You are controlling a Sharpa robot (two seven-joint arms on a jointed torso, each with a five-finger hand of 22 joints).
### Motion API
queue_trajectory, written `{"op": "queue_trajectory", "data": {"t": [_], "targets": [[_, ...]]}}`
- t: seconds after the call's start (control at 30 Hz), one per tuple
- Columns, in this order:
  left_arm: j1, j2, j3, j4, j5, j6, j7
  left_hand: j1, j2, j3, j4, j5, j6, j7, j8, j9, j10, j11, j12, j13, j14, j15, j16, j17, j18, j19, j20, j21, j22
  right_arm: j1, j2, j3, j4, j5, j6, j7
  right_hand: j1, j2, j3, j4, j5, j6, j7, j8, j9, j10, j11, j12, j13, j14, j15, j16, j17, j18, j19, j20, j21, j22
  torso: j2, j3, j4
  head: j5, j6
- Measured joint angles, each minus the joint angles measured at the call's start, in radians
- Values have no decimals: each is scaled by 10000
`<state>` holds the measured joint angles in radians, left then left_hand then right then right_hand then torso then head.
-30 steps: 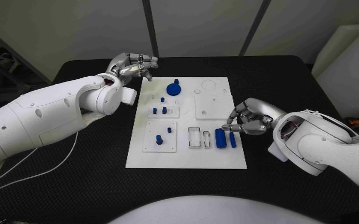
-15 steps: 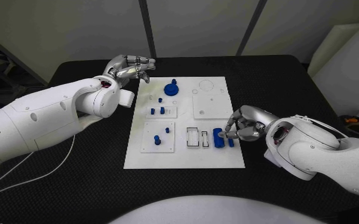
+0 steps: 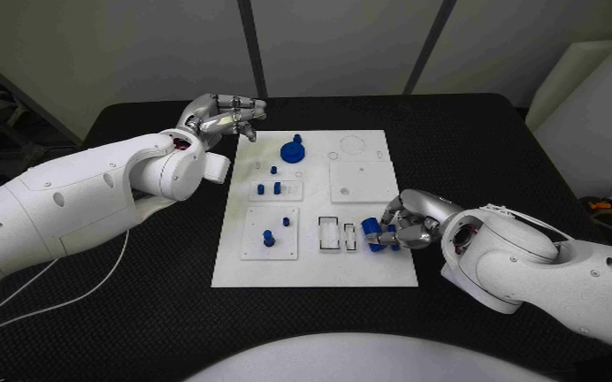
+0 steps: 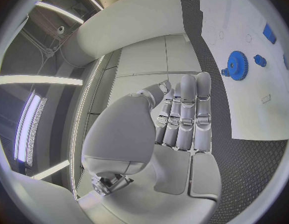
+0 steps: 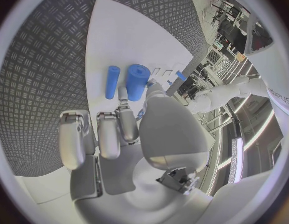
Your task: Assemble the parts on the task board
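Right hand: the right hand reaches over the task board's near right corner, fingers at a blue cylinder; whether it grips, I cannot tell.
Left hand: the left hand hovers part open, empty, far left.
Progress: blue gear and pegs seated; assembly seemingly unfinished.
Setting: black bench, grey panelled wall.

The robot has bulky, glossy white arm shells, each ending in a silver metallic hand: left hand, right hand. The segmented fingers have pale grey pads, and a thin white cable trails from the left arm.
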<state>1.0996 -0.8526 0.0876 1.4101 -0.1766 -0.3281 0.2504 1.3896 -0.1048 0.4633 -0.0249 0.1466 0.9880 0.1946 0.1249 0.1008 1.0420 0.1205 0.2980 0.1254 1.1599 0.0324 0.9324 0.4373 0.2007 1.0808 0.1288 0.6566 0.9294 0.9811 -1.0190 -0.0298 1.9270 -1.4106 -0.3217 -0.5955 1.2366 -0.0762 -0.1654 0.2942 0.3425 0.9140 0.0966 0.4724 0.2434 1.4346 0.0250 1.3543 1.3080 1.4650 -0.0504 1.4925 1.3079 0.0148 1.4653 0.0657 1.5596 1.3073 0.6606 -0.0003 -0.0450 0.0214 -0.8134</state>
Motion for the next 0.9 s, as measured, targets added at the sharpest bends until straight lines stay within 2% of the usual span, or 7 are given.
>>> {"op": "queue_trajectory", "data": {"t": [0.33,0.6,0.63,0.77,0.9], "targets": [[0,-8,0,24,0,-2,0,0,0,0,0,0,0,0,33,-4,0,0,0,0,0,0,0,1,1,0,0,0,0,-132,283,66,-219,-127,4,-69,-44,43,-1,1,93,0,-31,236,140,0,0,-1,-1,0,0,0,-1,1,0,0,0,0,7,-7,0,-16,26],[0,-23,0,39,0,-4,0,1,0,0,0,0,0,0,41,-8,0,0,0,0,0,0,0,1,1,0,0,0,0,-192,344,62,-220,-204,-192,-86,248,408,53,-54,588,-69,-1,439,313,67,-67,20,-1,1,1,0,-1,1,0,0,63,7,6,-12,-1,9,-9],[0,-26,0,42,0,-4,0,1,0,0,0,0,0,0,41,-8,0,0,0,0,0,0,0,1,0,0,0,0,0,-202,327,59,-184,-213,-258,-86,345,504,60,-61,690,-73,-54,467,326,105,-106,80,-1,1,1,31,-2,2,0,0,79,7,6,-12,0,12,-15],[-1,-51,0,45,0,-4,0,1,-1,0,0,0,0,0,40,-8,0,0,0,0,0,0,0,2,1,0,0,0,0,-231,202,36,-75,-228,-499,-109,483,641,63,-64,996,-60,-137,525,382,162,-163,166,-1,0,1,50,-2,2,3,-3,80,7,6,-8,-9,27,-12],[-1,-51,0,42,0,-5,-1,1,-1,0,0,0,0,0,40,-7,0,0,0,0,0,0,0,2,2,0,0,0,0,-268,57,4,46,-224,-800,-196,585,742,63,-64,1314,-20,-136,529,389,215,-216,229,-1,16,-57,50,-3,1,1,-71,80,7,-1,-8,-18,27,-4]]}}
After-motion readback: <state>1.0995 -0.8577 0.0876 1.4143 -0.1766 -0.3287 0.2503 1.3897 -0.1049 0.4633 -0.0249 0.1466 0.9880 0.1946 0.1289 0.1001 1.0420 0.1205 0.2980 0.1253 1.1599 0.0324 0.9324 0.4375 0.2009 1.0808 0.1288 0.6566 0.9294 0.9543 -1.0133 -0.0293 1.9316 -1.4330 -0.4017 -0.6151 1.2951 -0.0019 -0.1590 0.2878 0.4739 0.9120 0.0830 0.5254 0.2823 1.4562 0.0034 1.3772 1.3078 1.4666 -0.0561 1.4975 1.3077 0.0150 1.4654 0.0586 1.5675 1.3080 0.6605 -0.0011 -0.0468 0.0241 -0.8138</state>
